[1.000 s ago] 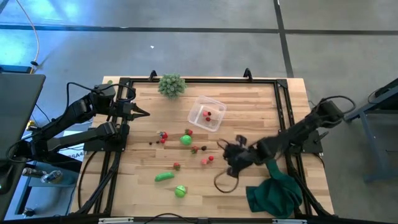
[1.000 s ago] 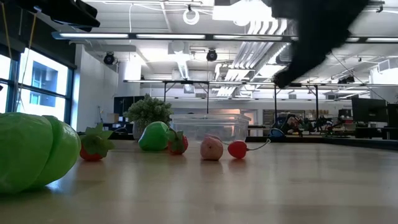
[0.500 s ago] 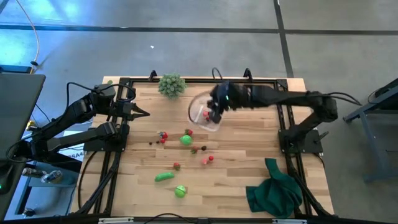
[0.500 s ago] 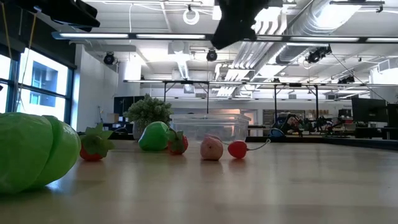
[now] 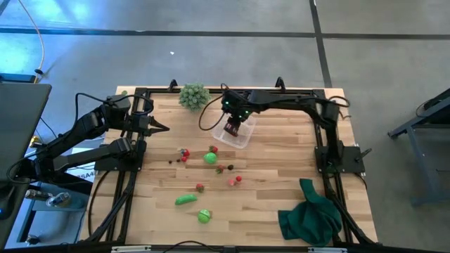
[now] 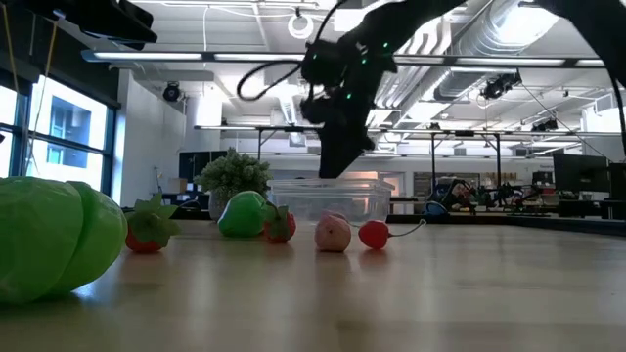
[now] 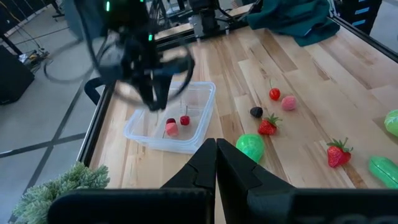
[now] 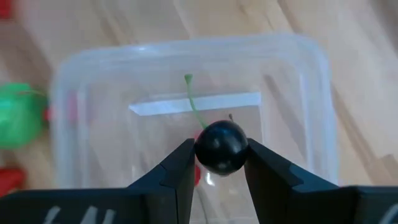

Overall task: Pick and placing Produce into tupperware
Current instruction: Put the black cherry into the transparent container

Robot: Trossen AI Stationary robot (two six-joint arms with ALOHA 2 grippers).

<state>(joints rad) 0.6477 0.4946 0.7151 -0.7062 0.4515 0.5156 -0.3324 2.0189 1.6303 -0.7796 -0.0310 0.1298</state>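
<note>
My right gripper (image 5: pixel 233 126) hangs over the clear square tupperware (image 5: pixel 245 139), shut on a dark berry (image 8: pixel 221 146) with a thin green stem. In the low view the gripper (image 6: pixel 335 166) is just above the tupperware (image 6: pixel 323 200). Red pieces (image 7: pixel 177 123) lie inside the container. More produce rests on the wooden table: a green round piece (image 5: pixel 210 158), red berries (image 5: pixel 184 154), a green oblong one (image 5: pixel 185 200), and another green round piece (image 5: pixel 204 216). My left gripper (image 5: pixel 158 128) waits shut at the table's left side. My right gripper pinches the dark berry's round body (image 8: pixel 211 155) between its two fingers (image 8: pixel 180 165), one on each side. The fingers point down from above. The berry is lifted clear above the tupperware's inside (image 8: pixel 186 56), its stem (image 8: pixel 194 102) sticking out past the fingertips.
A spiky pale-green ball (image 5: pixel 193 95) sits by the far edge, left of the tupperware. A dark green cloth (image 5: pixel 309 216) lies at the near right corner. A black frame rail (image 5: pixel 232 91) runs around the table. Bare wood shows right of the tupperware.
My right gripper has swung from the near-right part of the table, beside the cloth, up and across toward the far edge. It then came down over the tupperware. The left arm and the produce on the table stayed still.
</note>
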